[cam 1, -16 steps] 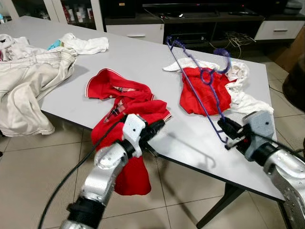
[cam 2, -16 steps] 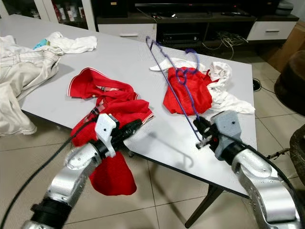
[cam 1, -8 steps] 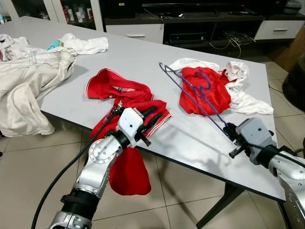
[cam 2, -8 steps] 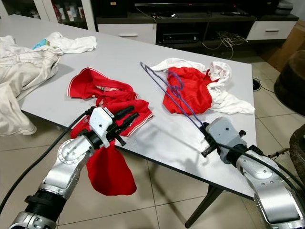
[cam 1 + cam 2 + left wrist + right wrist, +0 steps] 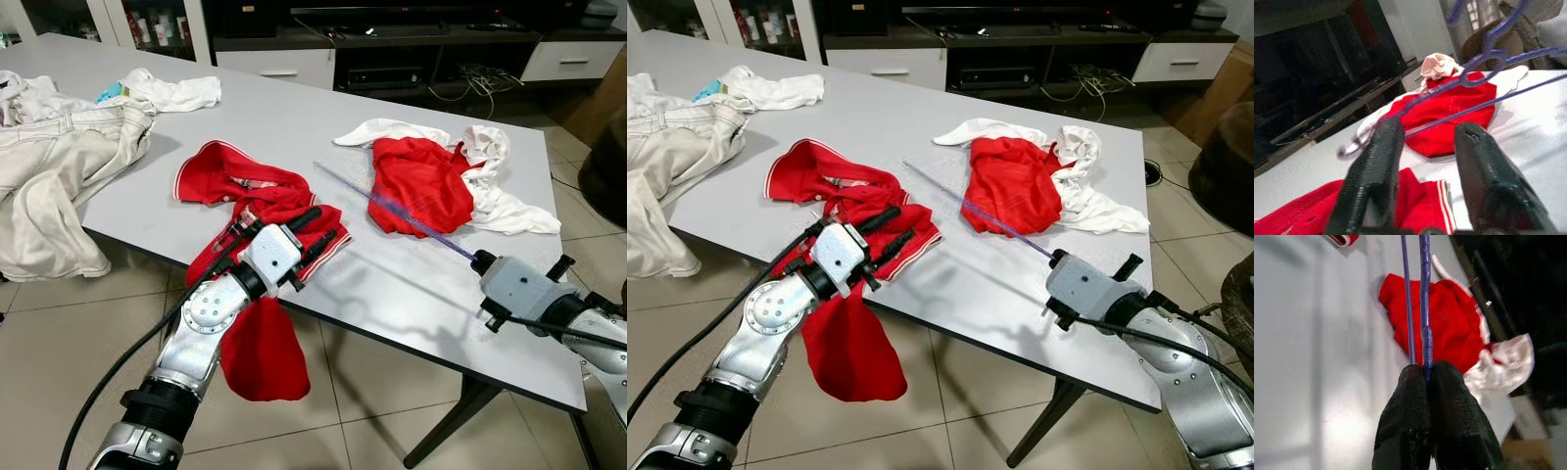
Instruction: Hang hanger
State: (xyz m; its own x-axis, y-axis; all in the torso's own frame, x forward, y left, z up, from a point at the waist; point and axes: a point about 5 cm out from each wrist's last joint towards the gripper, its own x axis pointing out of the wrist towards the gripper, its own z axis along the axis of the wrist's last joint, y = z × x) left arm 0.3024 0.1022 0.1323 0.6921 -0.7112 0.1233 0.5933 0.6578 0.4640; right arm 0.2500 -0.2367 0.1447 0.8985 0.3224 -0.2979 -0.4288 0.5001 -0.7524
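Far left on the counter (image 5: 294, 117): pale trousers (image 5: 59, 166), untouched. Left tool (image 5: 304, 233) sits at the near counter edge, fingers (image 5: 1374, 171) spread wide, gripping nothing, just over the red garment (image 5: 260, 211) that spills off the edge toward the floor. Further right, a second red garment (image 5: 421, 181) lies on white cloth (image 5: 495, 201). Purple hanger (image 5: 392, 211) is held on edge, raised above the counter, reaching leftward. Right tool (image 5: 1425, 377) is pinched tight on its end. Judgement: the hanger likely goes into the near garment. Keep the pinch firm, slide the free end in low, and let the left tool lift the neckline first.
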